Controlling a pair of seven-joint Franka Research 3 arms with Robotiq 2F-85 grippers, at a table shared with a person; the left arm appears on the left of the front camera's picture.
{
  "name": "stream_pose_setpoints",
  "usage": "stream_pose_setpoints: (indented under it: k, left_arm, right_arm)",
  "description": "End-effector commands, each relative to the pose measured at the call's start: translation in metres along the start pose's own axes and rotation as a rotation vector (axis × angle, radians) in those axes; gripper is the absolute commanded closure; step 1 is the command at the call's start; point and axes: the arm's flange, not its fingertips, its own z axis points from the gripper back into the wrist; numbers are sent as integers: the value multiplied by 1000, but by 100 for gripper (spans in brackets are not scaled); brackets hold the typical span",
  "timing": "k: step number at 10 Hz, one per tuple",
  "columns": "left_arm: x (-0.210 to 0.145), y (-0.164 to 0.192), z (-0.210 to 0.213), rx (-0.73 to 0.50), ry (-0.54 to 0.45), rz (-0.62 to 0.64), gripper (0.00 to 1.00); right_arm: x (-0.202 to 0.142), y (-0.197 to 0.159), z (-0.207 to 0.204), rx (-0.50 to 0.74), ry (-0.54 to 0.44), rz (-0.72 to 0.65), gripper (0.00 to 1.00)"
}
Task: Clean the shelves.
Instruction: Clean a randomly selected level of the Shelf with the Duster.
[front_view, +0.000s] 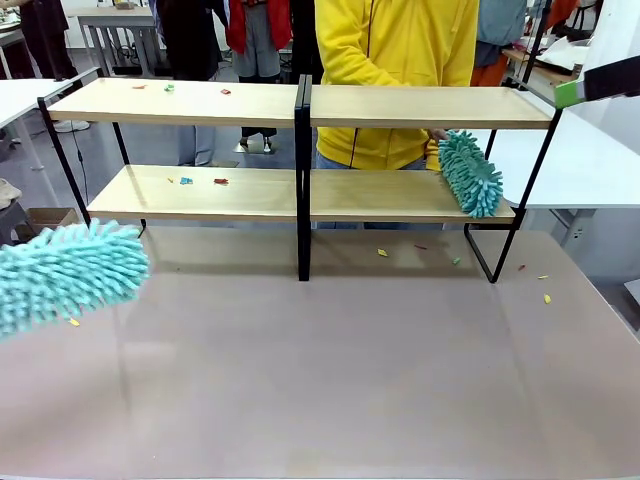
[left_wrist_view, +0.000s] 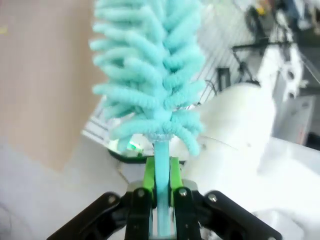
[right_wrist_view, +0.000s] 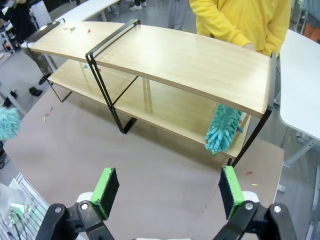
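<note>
While our left gripper (left_wrist_view: 161, 172) pinches the handle of a teal duster (left_wrist_view: 150, 75), the shelves (front_view: 400, 106) stand on the table (front_view: 320, 380) well apart, toward two o'clock in the front view. Our right gripper (right_wrist_view: 167, 176) hangs spread wide, with the shelves at twelve o'clock ahead of it.

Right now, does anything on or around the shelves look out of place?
Yes: small coloured scraps litter the left half of the shelves, on both boards, and more lie on the tabletop. Nothing looks damaged.
</note>
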Motion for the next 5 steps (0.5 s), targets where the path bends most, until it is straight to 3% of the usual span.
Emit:
stream_pose_setpoints:
  k: [1,2,3,4,5]
  left_arm:
    - [-24,2,34,-169,-287,-265,87]
    - [-28,2,57,-150,-580,-203,87]
    - [-29,4,83,-169,-776,-157,87]
    - [-24,5,107,-175,-925,-46,87]
    - [-18,11,125,-184,-939,157,87]
  right_arm:
    - [0,-1,0,9,1,3,0]
    - [0,-1,0,9,1,3,0]
    - [0,-1,0,9,1,3,0]
    - [0,-1,0,9,1,3,0]
    - [0,-1,0,9,1,3,0]
